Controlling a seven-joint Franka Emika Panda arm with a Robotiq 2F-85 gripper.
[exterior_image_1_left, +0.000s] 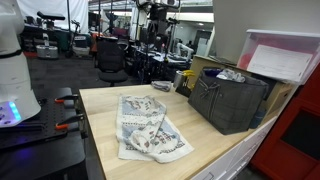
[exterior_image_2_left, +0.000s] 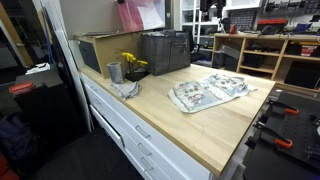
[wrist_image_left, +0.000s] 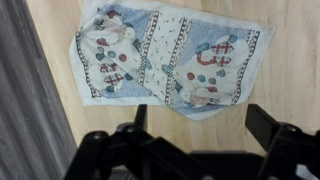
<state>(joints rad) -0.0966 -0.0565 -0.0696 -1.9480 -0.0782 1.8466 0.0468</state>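
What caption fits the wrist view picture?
Open gripper hovering above a patterned cloth lying on a wooden countertop.

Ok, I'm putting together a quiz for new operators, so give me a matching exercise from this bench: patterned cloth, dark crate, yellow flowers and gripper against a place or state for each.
Things:
1. patterned cloth
2. dark crate
3. yellow flowers
4. gripper

Places or states:
A. open, holding nothing, above the cloth
B. beside the metal cup
C. spread out on the wooden counter
D. standing next to the cardboard box

Pairs: 1-C, 2-D, 3-B, 4-A.
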